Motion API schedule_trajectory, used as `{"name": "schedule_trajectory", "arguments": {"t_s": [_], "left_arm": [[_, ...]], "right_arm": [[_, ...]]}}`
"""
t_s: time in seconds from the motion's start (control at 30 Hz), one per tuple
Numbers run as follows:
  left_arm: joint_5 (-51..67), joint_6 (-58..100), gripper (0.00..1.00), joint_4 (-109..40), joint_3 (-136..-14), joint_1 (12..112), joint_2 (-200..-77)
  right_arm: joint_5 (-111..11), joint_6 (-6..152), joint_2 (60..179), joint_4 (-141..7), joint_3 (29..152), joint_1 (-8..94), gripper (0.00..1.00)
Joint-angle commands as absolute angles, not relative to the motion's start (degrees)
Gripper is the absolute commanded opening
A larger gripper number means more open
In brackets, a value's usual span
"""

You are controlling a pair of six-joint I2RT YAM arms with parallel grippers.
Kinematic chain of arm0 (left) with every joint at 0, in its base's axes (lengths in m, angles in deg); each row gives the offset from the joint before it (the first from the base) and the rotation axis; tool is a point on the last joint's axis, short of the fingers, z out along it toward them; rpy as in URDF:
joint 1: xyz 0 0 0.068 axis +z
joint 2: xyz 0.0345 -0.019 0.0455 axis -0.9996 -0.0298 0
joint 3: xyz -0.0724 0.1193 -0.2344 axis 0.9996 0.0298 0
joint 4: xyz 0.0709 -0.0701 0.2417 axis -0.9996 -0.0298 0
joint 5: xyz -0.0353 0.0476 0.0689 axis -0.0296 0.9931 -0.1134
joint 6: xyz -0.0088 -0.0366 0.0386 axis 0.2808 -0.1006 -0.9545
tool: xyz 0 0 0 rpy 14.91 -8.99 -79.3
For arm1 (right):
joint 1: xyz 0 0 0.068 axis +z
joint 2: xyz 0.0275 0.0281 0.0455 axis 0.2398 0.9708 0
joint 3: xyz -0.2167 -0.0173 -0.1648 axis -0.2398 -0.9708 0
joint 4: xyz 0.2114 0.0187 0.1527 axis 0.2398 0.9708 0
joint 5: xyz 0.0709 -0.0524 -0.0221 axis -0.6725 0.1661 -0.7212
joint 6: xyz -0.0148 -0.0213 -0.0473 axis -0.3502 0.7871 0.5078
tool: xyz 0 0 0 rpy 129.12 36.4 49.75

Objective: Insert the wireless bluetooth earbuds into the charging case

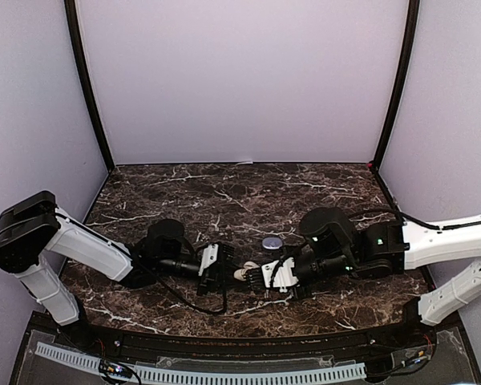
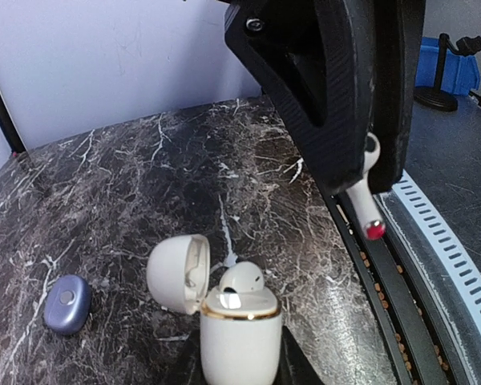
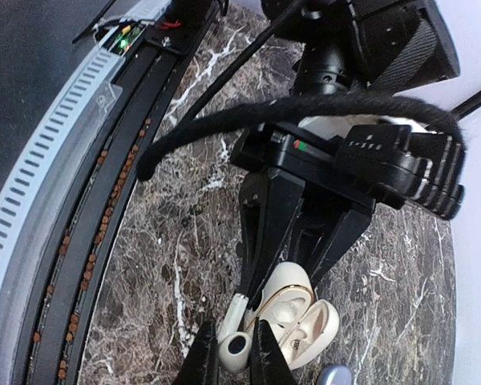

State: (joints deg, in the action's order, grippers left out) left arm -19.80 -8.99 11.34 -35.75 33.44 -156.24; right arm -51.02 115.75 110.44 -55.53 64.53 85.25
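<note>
My left gripper [image 2: 240, 370] is shut on a white charging case [image 2: 240, 341] with a gold rim, held upright well above the marble. Its lid [image 2: 176, 273] hangs open to the left. One white earbud [image 2: 241, 277] sits in the case with its head sticking out. My right gripper [image 3: 234, 354] is shut on a second white earbud [image 3: 236, 350], whose stem [image 3: 241, 311] points toward the case [image 3: 293, 295]. In the left wrist view this earbud [image 2: 367, 200] hangs above and right of the case, its stem tip red. From above, both grippers [image 1: 220, 269] [image 1: 254, 277] meet near the front middle.
A small blue-grey case [image 2: 66, 303] lies shut on the marble table [image 1: 224, 200] just behind the grippers, also seen from above [image 1: 271, 242]. The table's front edge with a black rail and white slotted strip [image 2: 445, 249] runs close by.
</note>
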Motion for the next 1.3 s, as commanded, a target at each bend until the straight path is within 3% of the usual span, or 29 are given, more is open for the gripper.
{"name": "schedule_trajectory", "arguments": {"t_s": [0.0, 0.63, 0.9, 1.27], "left_arm": [[-20.55, -8.39, 0.0, 5.48, -36.85, 33.62, -153.45], [-19.53, -6.0, 0.0, 8.43, -34.45, 34.16, -152.78], [-18.57, 6.49, 0.0, 21.64, -24.27, 40.59, -149.11], [-16.02, 10.84, 0.0, 20.98, -21.23, 43.63, -143.88]], "right_arm": [[-44.22, 121.89, 112.7, -53.24, 68.9, 86.49, 0.0], [-39.47, 118.14, 115.79, -55.0, 68.25, 87.79, 0.0], [-45.42, 101.01, 110.51, -82.58, 47.26, 87.74, 0.0], [-39.42, 93.59, 124.72, -114.17, 33.62, 87.43, 0.0]]}}
